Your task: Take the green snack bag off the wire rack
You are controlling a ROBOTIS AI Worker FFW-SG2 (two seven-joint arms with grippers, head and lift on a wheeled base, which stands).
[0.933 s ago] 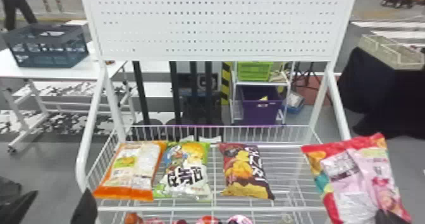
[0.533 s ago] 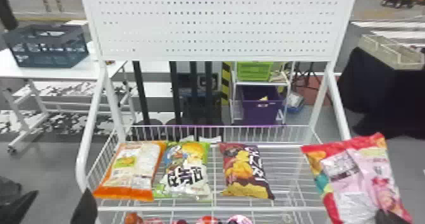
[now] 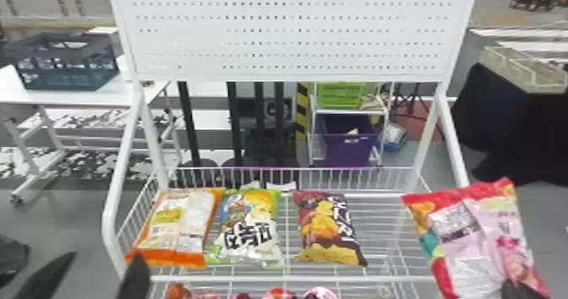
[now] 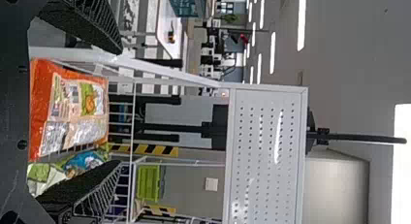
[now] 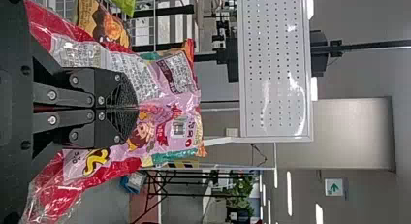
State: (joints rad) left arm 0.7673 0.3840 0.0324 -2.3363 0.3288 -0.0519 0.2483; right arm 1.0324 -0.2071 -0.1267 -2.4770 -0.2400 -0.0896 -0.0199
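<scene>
Locating the glossy plastic green snack bag (image 3: 249, 230) on the upper shelf of the white metal wire rack (image 3: 296, 279), lying just beside an orange glossy plastic bag (image 3: 181, 228) on its left, with a maroon and yellow plastic bag (image 3: 327, 230) on its right. Running lengthwise roughly front to back. Rating the black 2-fingered left gripper (image 4: 120, 107) as nearer; standing released, fingers wide apart, holding nothing. Noting the green snack bag ahead of that gripper and to its right, past the orange bag; probably requiring a forward, rightward approach without snagging the orange bag. Clenching a red and pink plastic bag (image 5: 169, 112) in the black 2-fingered right gripper (image 5: 137, 108), at the rack's right side. Counting 3 bags on the upper shelf, with red-toned packs (image 3: 279, 294) showing below. Listing containers behind: a lime-green plastic bin (image 3: 340, 95) above a purple plastic bin (image 3: 350, 150), the latter containing something small and yellowish; a dark blue plastic crate (image 3: 72, 76) on the left, contents unclear.
</scene>
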